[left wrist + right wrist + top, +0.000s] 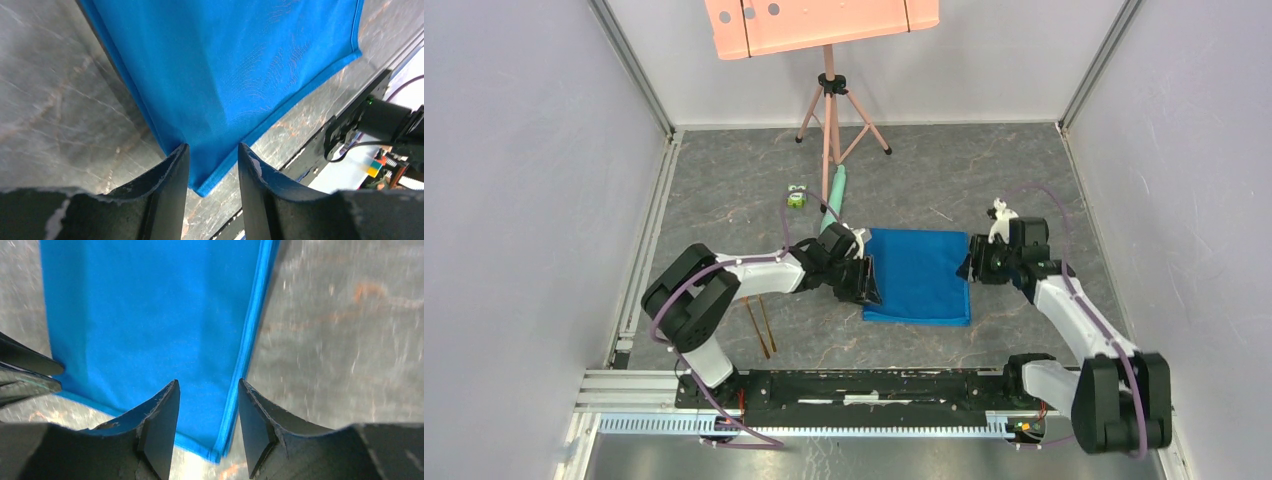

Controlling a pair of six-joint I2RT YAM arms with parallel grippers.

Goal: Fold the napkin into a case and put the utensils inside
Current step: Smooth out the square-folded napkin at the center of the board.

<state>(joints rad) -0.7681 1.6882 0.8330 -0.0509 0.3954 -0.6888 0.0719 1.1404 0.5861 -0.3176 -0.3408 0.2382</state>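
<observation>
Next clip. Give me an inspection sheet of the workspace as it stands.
Surface: grey marbled table.
Job's things: blue napkin folded flat at centre; gold utensils on the table by the left arm, outside the cloth.
Clutter: pale green tube, small green toy.
Pincers: left pincer at the napkin's left edge, right pincer at its right edge, both open.
Cables: purple cable looped along each arm.
Surroundings: pink tripod with board; pale walls; metal rail.

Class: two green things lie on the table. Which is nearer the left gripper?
The long pale green tube, ending just behind the left gripper; the small green toy sits farther off.
</observation>
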